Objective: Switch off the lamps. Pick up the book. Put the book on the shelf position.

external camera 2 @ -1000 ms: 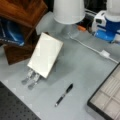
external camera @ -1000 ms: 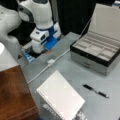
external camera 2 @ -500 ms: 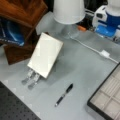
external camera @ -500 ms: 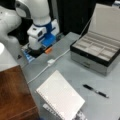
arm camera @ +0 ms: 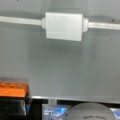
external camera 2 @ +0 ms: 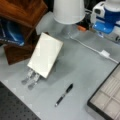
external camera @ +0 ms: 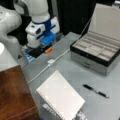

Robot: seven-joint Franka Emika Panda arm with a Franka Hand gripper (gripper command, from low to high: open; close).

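Tool (external camera: 47,46) now higher over cord switch (arm camera: 64,26), book (external camera: 60,96) unmoved

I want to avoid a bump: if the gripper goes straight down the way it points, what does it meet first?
Probably the white cord switch on the grey table, centred in the wrist view; the gripper itself does not show, and depth is unclear.

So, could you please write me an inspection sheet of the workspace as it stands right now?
Surface: grey table.
Job's things: book untouched, propped at a tilt on a stand; wooden shelf block at a front view's left, a blue book in it; white lamp.
Clutter: black pen; open grey compartmented case; orange block.
Grippers: gripper above the table's far edge, holding nothing seen.
Cables: white cable with inline switch, switch also in the wrist view.
Surroundings: dark backdrop.
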